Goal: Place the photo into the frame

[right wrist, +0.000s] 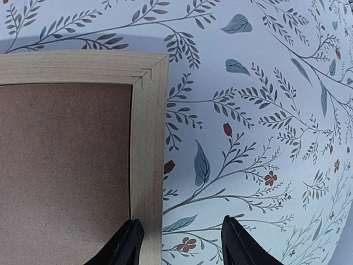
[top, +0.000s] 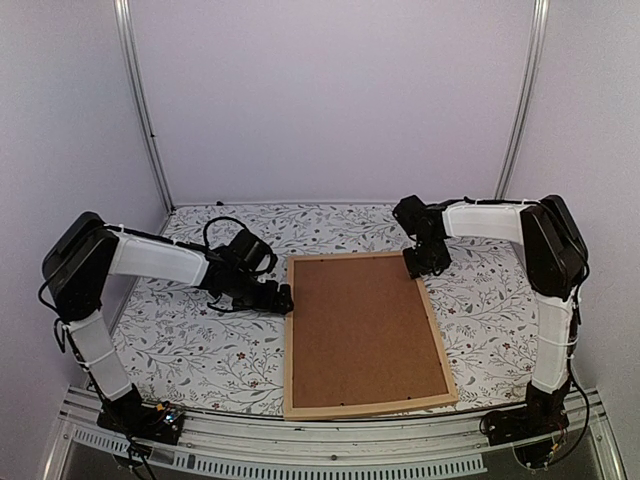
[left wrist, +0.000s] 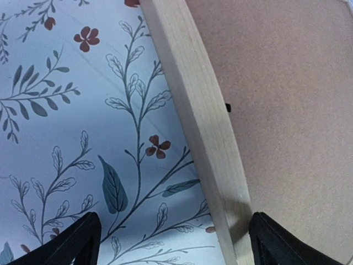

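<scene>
The frame (top: 288,345) of light wood strips lies flat on the table with a plain brown backing board (top: 360,325) filling it. The photo is not in view. My left gripper (top: 284,298) is open at the frame's left edge near its far corner; in the left wrist view the gripper (left wrist: 174,237) straddles the wood strip (left wrist: 204,121), with the board (left wrist: 287,99) to its right. My right gripper (top: 418,264) is open at the far right corner. In the right wrist view the gripper (right wrist: 182,232) has one finger over the strip (right wrist: 149,138) and the other over the cloth.
A floral tablecloth (top: 190,340) covers the table. White walls and two metal posts (top: 145,110) enclose the back and sides. The frame's near edge lies close to the front rail (top: 330,445).
</scene>
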You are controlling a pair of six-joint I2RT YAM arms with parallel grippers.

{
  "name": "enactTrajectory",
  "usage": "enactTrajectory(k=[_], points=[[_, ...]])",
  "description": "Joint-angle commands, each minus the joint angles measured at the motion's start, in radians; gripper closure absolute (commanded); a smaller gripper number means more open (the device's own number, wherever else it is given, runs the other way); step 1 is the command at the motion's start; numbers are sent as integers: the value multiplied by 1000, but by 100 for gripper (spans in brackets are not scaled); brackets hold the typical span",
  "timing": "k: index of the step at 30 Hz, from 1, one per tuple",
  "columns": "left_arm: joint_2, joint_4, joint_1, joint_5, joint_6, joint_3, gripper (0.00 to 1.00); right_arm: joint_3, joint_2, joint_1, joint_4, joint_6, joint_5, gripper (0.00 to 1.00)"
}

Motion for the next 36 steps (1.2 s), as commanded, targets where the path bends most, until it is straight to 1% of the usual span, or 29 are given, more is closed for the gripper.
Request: enactTrajectory(k=[1, 5, 13, 16, 19, 21, 23, 25, 30, 36], points=[[29, 34, 5, 61, -2, 11, 6, -2, 109, 72, -43, 48, -30, 46], [41, 50, -9, 78, -6, 11, 6, 28, 146, 106, -75, 73, 11, 46], [80, 63, -40, 96, -14, 30, 9, 62, 215, 157, -97, 117, 42, 46], [77, 63, -41, 91, -14, 28, 9, 74, 227, 165, -117, 127, 82, 46], [63, 50, -40, 67, -11, 31, 9, 69, 207, 167, -116, 139, 135, 44], [51, 39, -38, 48, -8, 35, 9, 56, 170, 168, -94, 136, 156, 43], [44, 24, -32, 27, -2, 44, 8, 46, 129, 169, -86, 136, 175, 40], [33, 13, -22, 14, 3, 50, 8, 19, 85, 165, -52, 128, 161, 36], [-2, -2, 18, 3, 21, 62, 8, -79, -118, 115, 89, 88, 25, 32], [-17, -22, 64, -1, 47, 87, 7, -175, -275, 2, 181, 75, -110, 26]])
